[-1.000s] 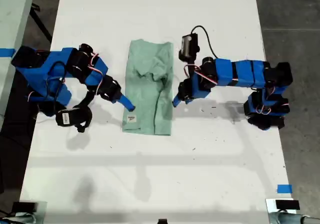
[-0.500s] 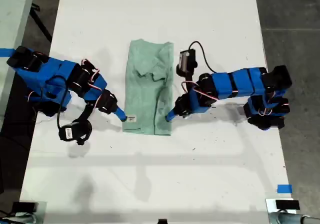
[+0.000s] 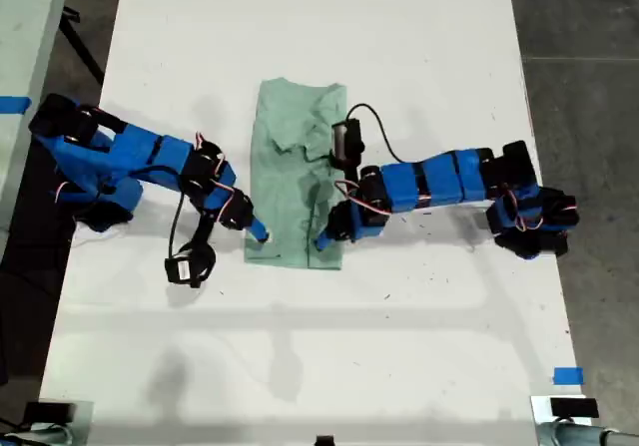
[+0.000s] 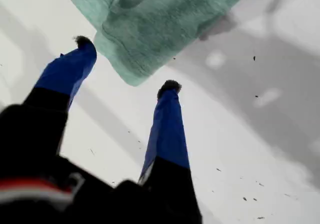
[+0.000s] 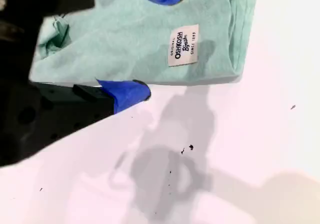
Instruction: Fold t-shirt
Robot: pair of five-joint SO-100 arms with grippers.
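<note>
The pale mint-green t-shirt (image 3: 295, 167) lies folded into a long narrow strip in the middle of the white table (image 3: 399, 346). My first gripper (image 4: 126, 66) belongs to the arm on the exterior view's right. It is open, and a corner of the t-shirt (image 4: 150, 28) lies between its blue fingertips (image 4: 170, 88). In the exterior view, my first gripper (image 3: 324, 238) sits at the strip's lower right corner. My second gripper (image 5: 150, 41) is open and straddles the t-shirt's (image 5: 140, 38) edge near a white label (image 5: 183, 45). My second gripper (image 3: 258, 234) is at the lower left corner.
Blue tape marks (image 3: 567, 375) sit near the table's lower right corner in the exterior view. Dark floor (image 3: 589, 27) runs along the table's right edge. A wrist camera on its cable (image 3: 188, 266) hangs beside the second arm, and another (image 3: 346, 137) rides above the shirt.
Both arms have swung toward the exterior view's bottom and inward. Their grippers went from beside the shirt's middle to its two lower corners.
</note>
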